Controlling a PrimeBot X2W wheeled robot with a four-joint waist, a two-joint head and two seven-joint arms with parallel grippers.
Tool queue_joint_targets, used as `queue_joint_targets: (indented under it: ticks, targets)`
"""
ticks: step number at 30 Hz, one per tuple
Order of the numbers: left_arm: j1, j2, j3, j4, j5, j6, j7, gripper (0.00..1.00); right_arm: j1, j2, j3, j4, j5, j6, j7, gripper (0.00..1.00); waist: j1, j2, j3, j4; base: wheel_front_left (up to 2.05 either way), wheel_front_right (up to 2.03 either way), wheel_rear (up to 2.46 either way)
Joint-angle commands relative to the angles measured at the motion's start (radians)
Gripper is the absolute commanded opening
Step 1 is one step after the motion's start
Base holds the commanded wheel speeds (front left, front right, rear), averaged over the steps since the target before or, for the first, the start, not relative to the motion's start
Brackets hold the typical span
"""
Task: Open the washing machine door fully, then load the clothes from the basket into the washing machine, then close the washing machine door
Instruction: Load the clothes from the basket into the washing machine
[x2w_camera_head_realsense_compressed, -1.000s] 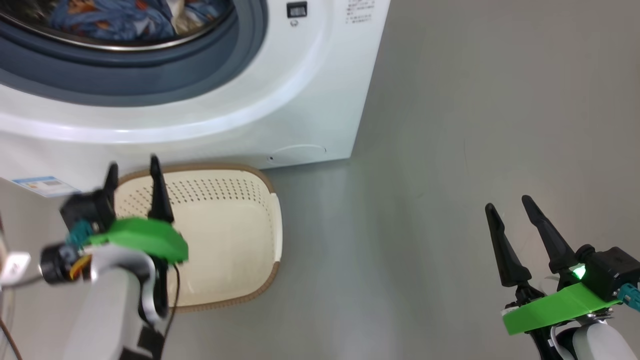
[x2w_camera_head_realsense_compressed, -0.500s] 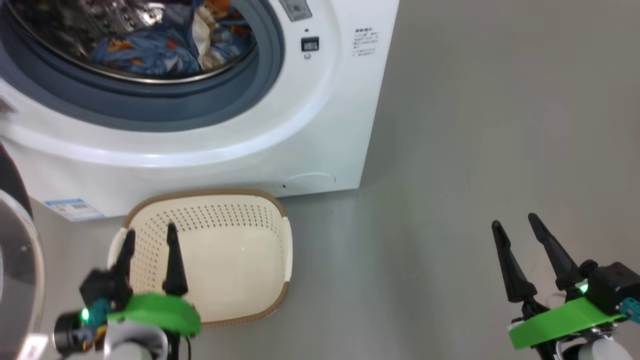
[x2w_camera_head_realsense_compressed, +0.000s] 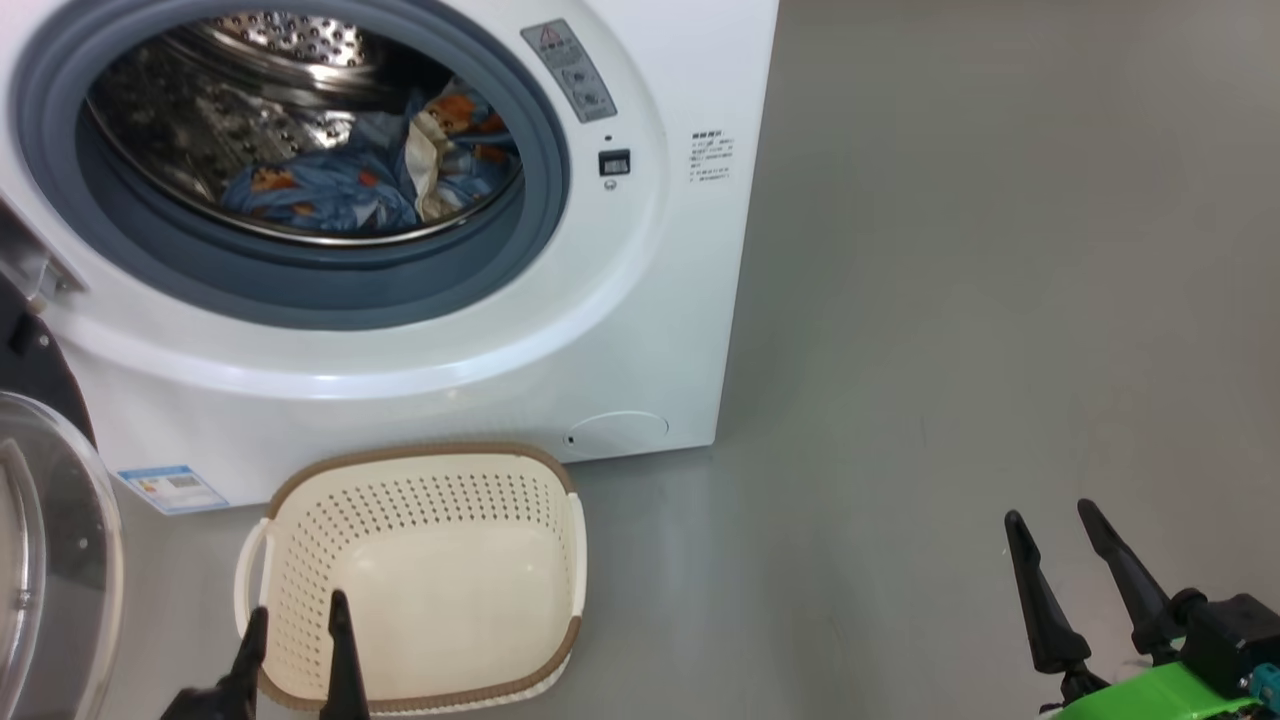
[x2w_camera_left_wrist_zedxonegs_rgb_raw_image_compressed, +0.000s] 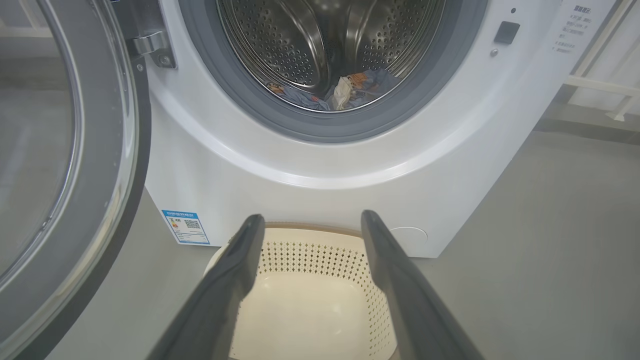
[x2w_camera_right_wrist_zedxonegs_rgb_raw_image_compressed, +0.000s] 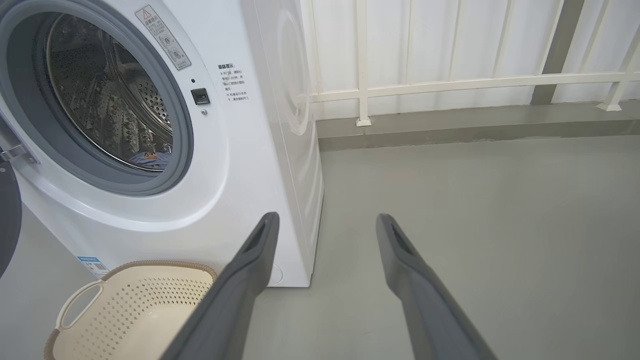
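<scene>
Steps 1 and 2 look done. The clothes (x2w_camera_head_realsense_compressed: 330, 190) lie in the drum (x2w_camera_head_realsense_compressed: 280, 35), ahead of and above your left gripper (x2w_camera_head_realsense_compressed: 297, 625). The basket (x2w_camera_head_realsense_compressed: 420, 455) under its tips is empty.

Left gripper: fingers spread wide, holding nothing. Right gripper (x2w_camera_head_realsense_compressed: 1050, 515): same, wide and empty, over floor.

Step 3, closing, is in hand by my read. The washing machine door (x2w_camera_left_wrist_zedxonegs_rgb_raw_image_compressed: 132, 165) stands swung out, just left of the left gripper. Next move calls for getting behind its black rim and pushing it toward the washing machine (x2w_camera_head_realsense_compressed: 640, 330).
</scene>
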Motion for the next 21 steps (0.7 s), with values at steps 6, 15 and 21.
queue_joint_targets:
  ticks: [6, 15, 21]
  targets:
    - [0.044, 0.013, 0.043, -0.075, 0.0, 0.001, -0.006, 1.0, 0.035, 0.0, 0.012, -0.038, -0.027, 0.002, -0.005, 1.0, 0.0, 0.0, -0.052, -0.004, 0.0, 0.0, 0.0]
    - [0.09, 0.013, 0.049, -0.145, 0.012, -0.019, -0.006, 1.0, 0.087, 0.011, -0.011, -0.061, -0.051, 0.002, -0.005, 1.0, 0.0, 0.0, -0.08, -0.005, 0.0, 0.0, 0.0]
    - [0.115, 0.013, 0.055, -0.16, 0.021, -0.025, -0.006, 1.0, 0.105, 0.014, -0.015, -0.057, -0.056, 0.002, -0.005, 1.0, 0.0, 0.0, -0.094, -0.007, 0.0, 0.0, 0.0]
